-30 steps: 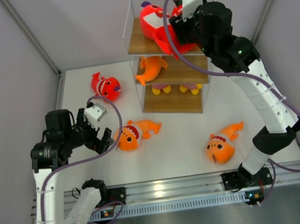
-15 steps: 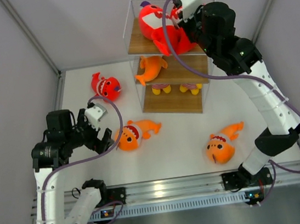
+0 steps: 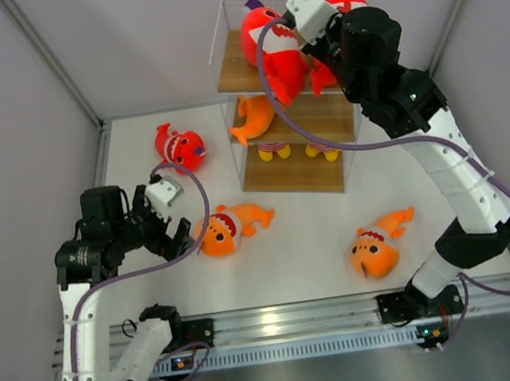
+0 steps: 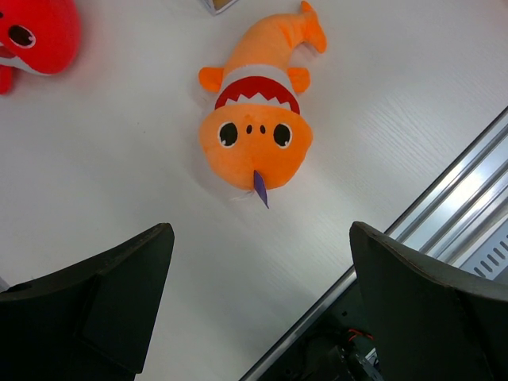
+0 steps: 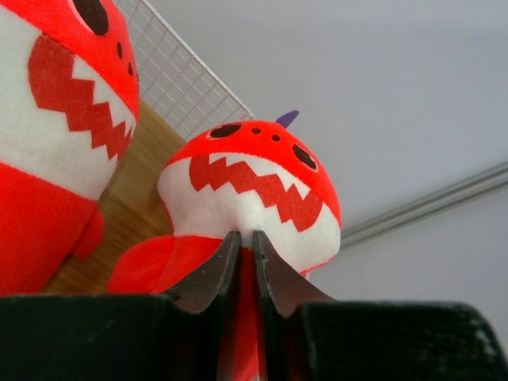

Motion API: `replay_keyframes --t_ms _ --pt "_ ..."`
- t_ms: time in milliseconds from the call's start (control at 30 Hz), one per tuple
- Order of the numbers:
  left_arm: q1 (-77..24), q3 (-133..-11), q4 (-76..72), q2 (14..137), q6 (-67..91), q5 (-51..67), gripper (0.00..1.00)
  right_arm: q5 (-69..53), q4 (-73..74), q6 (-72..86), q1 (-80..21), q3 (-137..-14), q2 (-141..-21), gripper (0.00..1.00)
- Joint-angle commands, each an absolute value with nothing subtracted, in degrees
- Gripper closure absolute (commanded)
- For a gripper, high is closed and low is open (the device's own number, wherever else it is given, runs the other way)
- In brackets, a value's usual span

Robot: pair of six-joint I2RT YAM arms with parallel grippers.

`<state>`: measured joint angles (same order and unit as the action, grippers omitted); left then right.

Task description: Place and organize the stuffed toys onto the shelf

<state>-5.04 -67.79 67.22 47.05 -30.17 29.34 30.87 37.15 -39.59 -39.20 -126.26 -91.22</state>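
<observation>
Right gripper (image 5: 246,238): fingers pressed almost together, pinching a fold of red plush low on the front of the rear red shark (image 5: 250,182), just under its white toothy mouth.
Left gripper (image 4: 258,238): jaws spread wide with nothing between them, hanging above the table (image 3: 318,239), left of the shelf and well apart from it.
Shelf (image 3: 296,178): at the far middle of the table, with three wooden boards.
Top tier (image 3: 232,73): two sharks upright and side by side. The front red shark (image 3: 274,47) is at the middle and the rear red shark is at the right back corner.
Middle tier (image 3: 316,117): one shelved orange fish (image 3: 255,115) lying at the left end.
Bottom tier (image 3: 262,175): two yellow striped items (image 3: 273,150) side by side; what they are cannot be told.
Table, left of shelf: loose red shark (image 3: 179,147) lying near the shelf, not touching it.
Table, by left gripper: near orange fish (image 4: 254,135) faces the open fingers with its tail away, untouched, and has a purple tag (image 4: 260,189) at its snout.
Table, right: right orange fish (image 3: 376,250) lies alone, well apart from the shelf.
</observation>
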Motion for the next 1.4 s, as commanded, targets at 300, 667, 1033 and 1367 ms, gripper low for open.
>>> replay_keyframes --t_ms 300,667,1033,1367 --pt "-5.27 -67.15 65.04 47.02 -30.94 30.41 0.01 38.06 30.85 -54.23 -40.34 -119.01 -89.39 0.59" --pt "-5.27 -66.71 64.95 47.20 -31.03 30.59 0.01 24.45 28.22 -41.59 -41.04 -123.31 -84.21 0.24" --pt "-5.27 -66.53 64.78 46.58 -30.59 30.06 0.01 -2.77 23.65 -10.22 -33.41 -128.40 -89.11 0.25" --pt "-5.27 -65.74 64.78 46.23 -30.67 29.97 0.01 -28.02 21.53 7.03 -21.71 -129.38 -95.18 0.24"
